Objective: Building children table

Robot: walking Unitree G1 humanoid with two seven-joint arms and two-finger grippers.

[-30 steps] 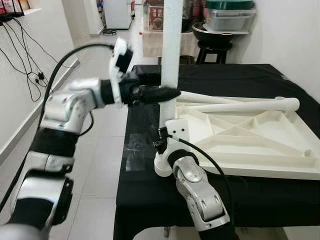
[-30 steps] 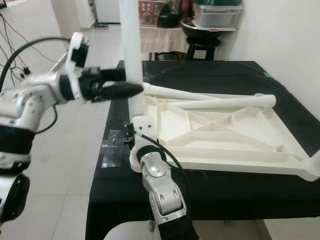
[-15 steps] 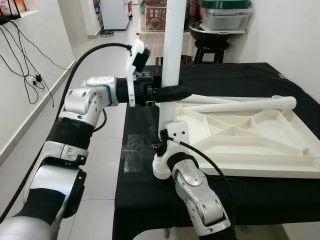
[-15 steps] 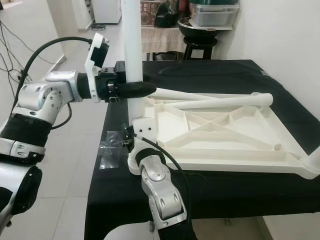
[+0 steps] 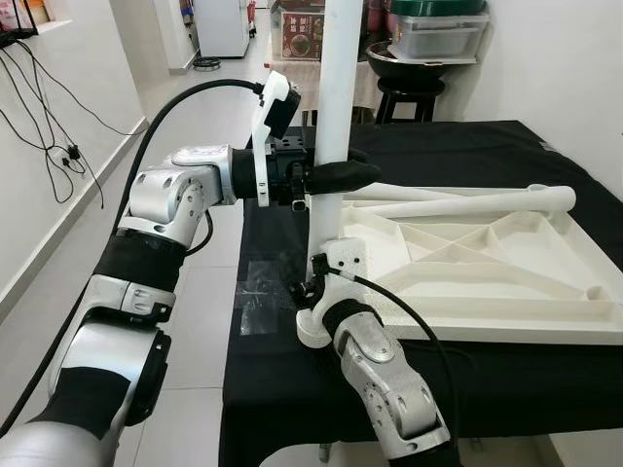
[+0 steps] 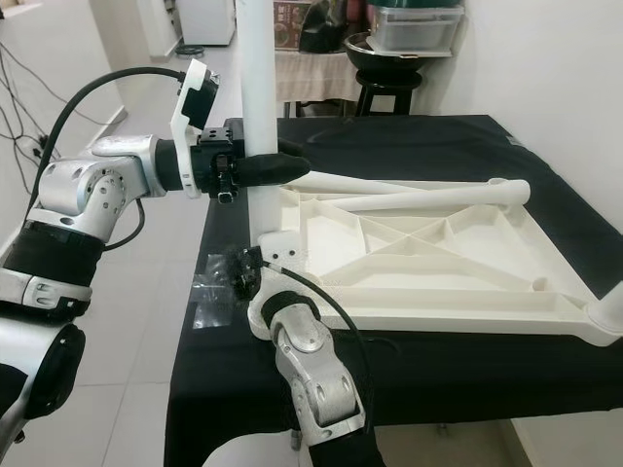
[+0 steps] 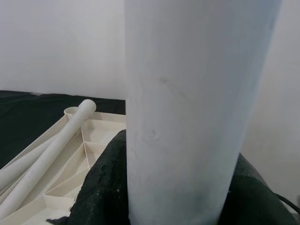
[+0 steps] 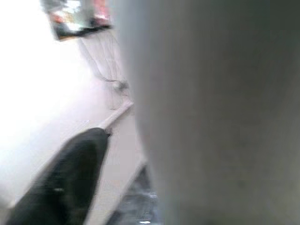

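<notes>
At the near corner of the upside-down white tabletop (image 5: 487,272), the left gripper (image 5: 336,178) squeezed the standing leg (image 5: 331,117) while the right gripper (image 5: 310,292) was open around its base.

The left arm (image 5: 146,243) was built of rounded silver shells broken by black bands at the joints, with a thick black cable arching from behind it to a white plate at the wrist. Its left gripper (image 5: 336,177) carried long black fingers with a rough, matte surface. The right arm (image 5: 384,384) showed the same silver casing, round pivot caps, a thin black cable looping alongside, and a white wrist plate.
</notes>
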